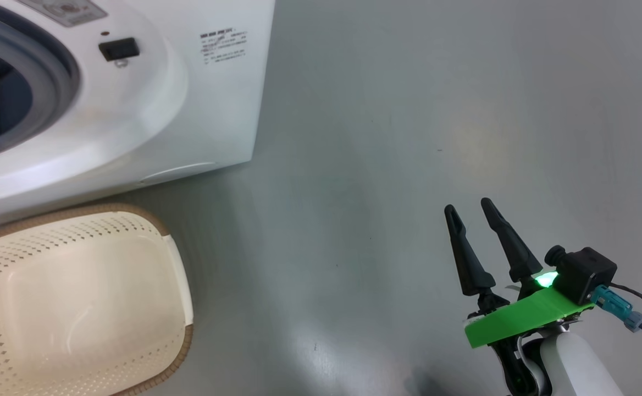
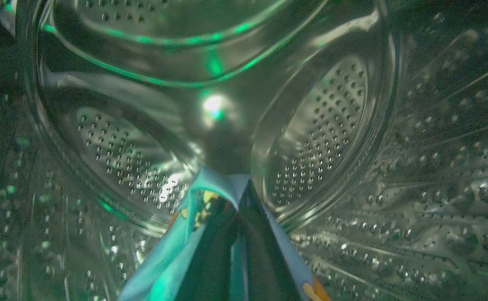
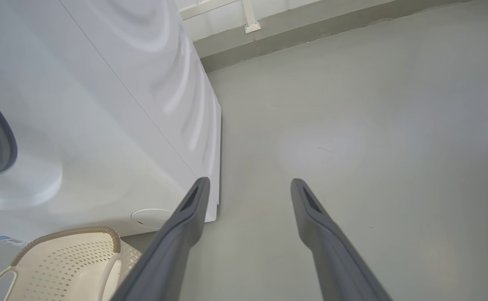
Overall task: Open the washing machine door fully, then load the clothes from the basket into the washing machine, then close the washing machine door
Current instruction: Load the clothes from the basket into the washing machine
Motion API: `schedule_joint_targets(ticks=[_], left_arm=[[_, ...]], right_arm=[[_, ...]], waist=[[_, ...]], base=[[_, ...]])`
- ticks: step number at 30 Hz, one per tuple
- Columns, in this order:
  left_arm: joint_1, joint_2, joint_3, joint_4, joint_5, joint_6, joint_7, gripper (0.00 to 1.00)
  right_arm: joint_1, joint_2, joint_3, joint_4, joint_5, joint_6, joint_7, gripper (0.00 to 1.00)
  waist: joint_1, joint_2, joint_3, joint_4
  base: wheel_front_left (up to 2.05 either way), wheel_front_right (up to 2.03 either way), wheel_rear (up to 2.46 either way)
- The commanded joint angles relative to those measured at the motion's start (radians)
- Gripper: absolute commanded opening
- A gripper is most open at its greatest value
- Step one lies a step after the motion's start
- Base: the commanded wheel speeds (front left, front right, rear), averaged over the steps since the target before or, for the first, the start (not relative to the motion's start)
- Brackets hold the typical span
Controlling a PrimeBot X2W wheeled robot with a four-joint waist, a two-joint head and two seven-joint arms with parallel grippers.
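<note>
**A:** Where is the left gripper point(image 2: 240, 193)?

**B:** Deep inside the washing machine point(image 1: 211, 110). Its wrist view looks straight into the drum point(image 2: 323, 125), with perforated steel on every side and green glints on the metal.

**A:** Is it holding anything?

**B:** Yes. Its two dark fingers point(image 2: 265, 251) are pressed together and pinch the clothes point(image 2: 173, 251). A fold of light-blue fabric with orange-brown print wraps over the tips and hangs down both sides.

**A:** And the right gripper point(image 1: 468, 206)?

**B:** It is well apart from the machine, high over the grey floor point(image 1: 409, 137) at the head view's lower right. Its fingers are spread wide and point towards the machine's corner.

**A:** Where is the basket point(image 1: 106, 208)?

**B:** On the floor just below the machine's round opening, with its brown rim close to the white front. I cannot tell whether they touch.

**A:** What shows at the opening itself?

**B:** The grey gasket point(image 1: 51, 60) — and at the head view's left edge a strip of pale blue cloth in front of it. The frame crops the cloth, so I cannot say how far in it reaches.
</note>
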Motion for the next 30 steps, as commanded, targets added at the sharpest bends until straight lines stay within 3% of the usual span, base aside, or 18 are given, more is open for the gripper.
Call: schedule_joint_targets(ticks=[1, 7, 11, 12, 14, 15, 16, 25, 30], left_arm=[[0.002, 0.056, 0.021, -0.054, 0.017, 0.008, -0.005, 0.00], [0.036, 0.039, 0.101, -0.251, 0.069, 0.020, -0.005, 0.00], [0.083, 0.011, 0.126, -0.195, 0.088, 0.009, -0.005, 0.00], [0.086, 0.007, 0.127, -0.162, 0.086, 0.006, -0.005, 0.09], [0.086, 0.003, 0.127, -0.099, 0.085, 0.002, -0.005, 0.42], [0.085, 0.003, 0.126, -0.062, 0.084, 0.000, -0.005, 0.62], [0.081, 0.005, 0.122, -0.034, 0.086, -0.002, -0.005, 1.00], [0.043, 0.007, 0.082, 0.207, 0.075, -0.011, -0.005, 1.00], [0.025, 0.012, 0.067, 0.254, 0.065, -0.013, -0.005, 1.00]], right_arm=[[-0.005, 0.003, 0.019, -0.023, 0.002, 0.001, -0.005, 1.00], [-0.021, 0.010, 0.022, -0.026, 0.001, 0.001, -0.005, 1.00], [-0.027, 0.012, 0.024, -0.027, 0.000, 0.001, -0.005, 1.00], [-0.026, 0.012, 0.024, -0.027, 0.000, 0.001, -0.005, 1.00], [-0.024, 0.011, 0.023, -0.026, 0.000, 0.001, -0.005, 1.00], [-0.023, 0.010, 0.023, -0.025, 0.000, 0.001, -0.005, 1.00], [-0.022, 0.010, 0.024, -0.025, 0.000, 0.001, -0.005, 1.00], [-0.019, 0.002, 0.025, -0.021, 0.000, 0.001, -0.005, 1.00], [-0.021, 0.000, 0.027, -0.020, 0.001, 0.001, -0.005, 1.00]], waist=[[0.0000, 0.0000, 0.007, -0.001], [0.0000, 0.0000, 0.028, -0.002], [0.0000, 0.0000, 0.029, 0.001], [0.0000, 0.0000, 0.027, 0.002], [0.0000, 0.0000, 0.024, 0.004], [0.0000, 0.0000, 0.021, 0.005], [0.0000, 0.0000, 0.020, 0.006], [0.0000, 0.0000, 0.000, 0.019], [0.0000, 0.0000, -0.009, 0.022]], base=[[0.00, 0.00, 0.00], [0.00, 0.00, 0.00], [0.00, 0.00, 0.00], [0.00, 0.00, 0.00], [0.00, 0.00, 0.00], [0.00, 0.00, 0.00], [0.00, 0.00, 0.00], [0.00, 0.00, 0.00], [0.00, 0.00, 0.00]])
